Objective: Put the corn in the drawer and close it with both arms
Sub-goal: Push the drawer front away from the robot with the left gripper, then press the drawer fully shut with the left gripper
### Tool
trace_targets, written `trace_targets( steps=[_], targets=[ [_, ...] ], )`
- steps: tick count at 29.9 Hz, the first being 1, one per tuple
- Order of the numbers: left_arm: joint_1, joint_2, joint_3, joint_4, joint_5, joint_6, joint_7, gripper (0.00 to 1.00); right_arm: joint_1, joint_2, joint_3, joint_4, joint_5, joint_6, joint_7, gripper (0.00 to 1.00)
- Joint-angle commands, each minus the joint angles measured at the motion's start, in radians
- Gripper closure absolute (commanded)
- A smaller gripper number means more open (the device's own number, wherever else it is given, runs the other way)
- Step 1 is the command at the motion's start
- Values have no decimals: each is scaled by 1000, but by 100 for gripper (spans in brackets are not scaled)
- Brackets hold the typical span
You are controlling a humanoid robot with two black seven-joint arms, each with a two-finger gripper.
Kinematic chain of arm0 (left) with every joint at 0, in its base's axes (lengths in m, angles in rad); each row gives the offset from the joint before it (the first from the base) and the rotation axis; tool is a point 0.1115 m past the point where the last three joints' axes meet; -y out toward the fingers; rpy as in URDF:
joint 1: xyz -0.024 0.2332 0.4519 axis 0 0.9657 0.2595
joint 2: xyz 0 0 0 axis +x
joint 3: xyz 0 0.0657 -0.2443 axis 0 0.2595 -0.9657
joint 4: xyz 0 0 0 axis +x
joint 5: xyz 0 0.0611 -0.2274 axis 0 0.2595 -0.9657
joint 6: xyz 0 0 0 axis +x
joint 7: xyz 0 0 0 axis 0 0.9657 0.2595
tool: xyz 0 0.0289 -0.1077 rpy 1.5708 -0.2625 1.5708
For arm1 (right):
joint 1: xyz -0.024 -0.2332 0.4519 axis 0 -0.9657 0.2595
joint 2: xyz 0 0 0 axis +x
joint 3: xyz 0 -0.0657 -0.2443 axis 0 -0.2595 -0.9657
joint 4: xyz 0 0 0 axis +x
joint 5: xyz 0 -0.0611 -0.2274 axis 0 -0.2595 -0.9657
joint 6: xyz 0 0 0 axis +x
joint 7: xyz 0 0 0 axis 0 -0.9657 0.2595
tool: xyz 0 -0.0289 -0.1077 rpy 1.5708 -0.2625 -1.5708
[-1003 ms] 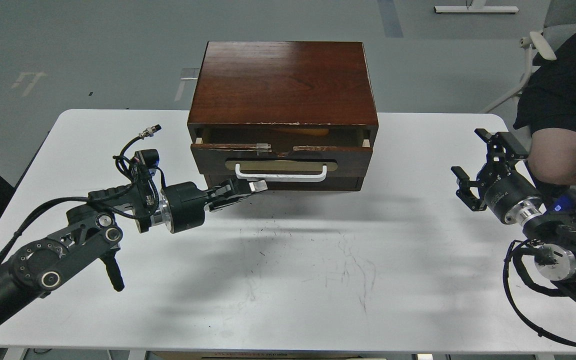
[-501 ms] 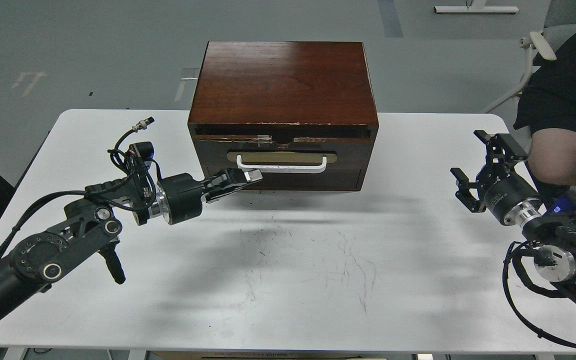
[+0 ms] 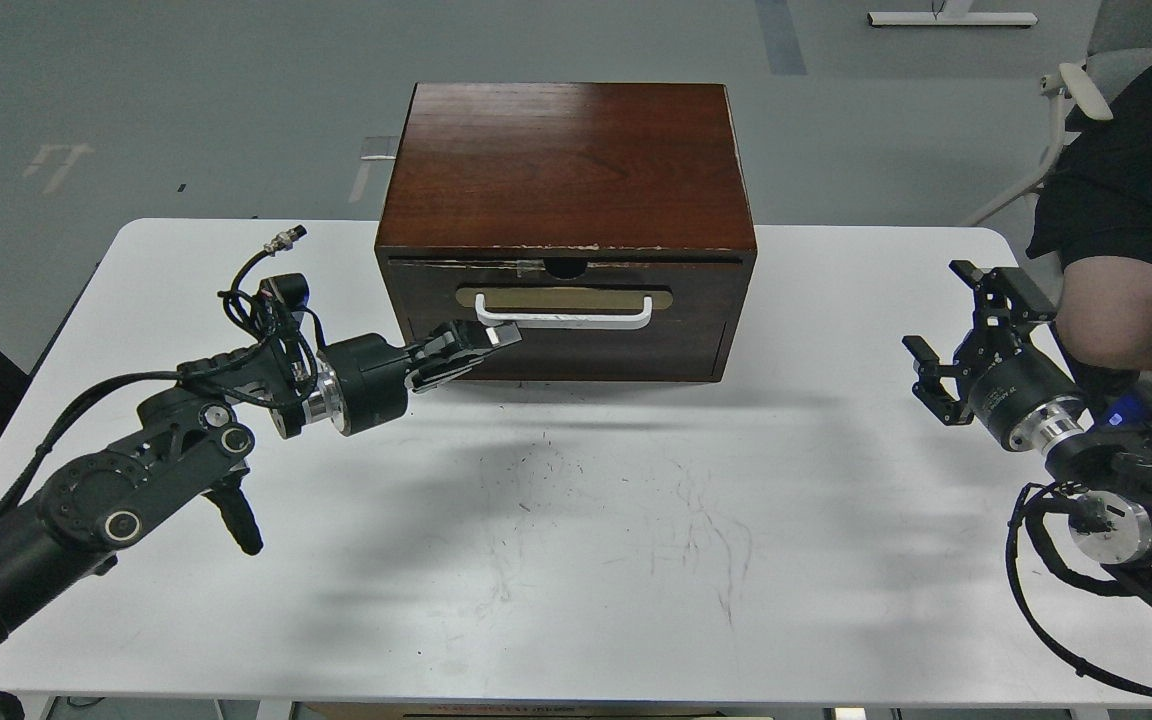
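The dark brown drawer (image 3: 696,320) with its white bar handle (image 3: 564,318) on a tan oval plate sticks out slightly from the wooden cabinet (image 3: 566,165), almost shut. The corn is hidden; none shows in this view. My left gripper (image 3: 501,336) has its fingers together, with its tip pressed against the drawer front just below the handle's left end. My right gripper (image 3: 956,330) is open and empty, above the table's right edge, far from the cabinet.
The white table (image 3: 576,540) carries the cabinet at its back middle. A seated person's leg (image 3: 1116,310) and a chair are at the far right, close behind my right arm. A plain lower drawer front (image 3: 576,365) sits under the handled one.
The drawer went from partly open, with its pale inside showing, to almost shut. My left gripper moved forward with it, pushing on its front. The right arm stayed still.
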Motion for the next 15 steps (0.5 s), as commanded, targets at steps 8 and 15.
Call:
trace_targets(
  steps=[8, 15],
  targets=[
    [-4, 2, 12, 7, -14, -8, -2, 100, -3, 0, 0, 2, 0, 1, 0, 0],
    [6, 46, 43, -42, 0, -95, -17, 100, -3, -1, 0, 2, 0, 1, 0, 0]
  ],
)
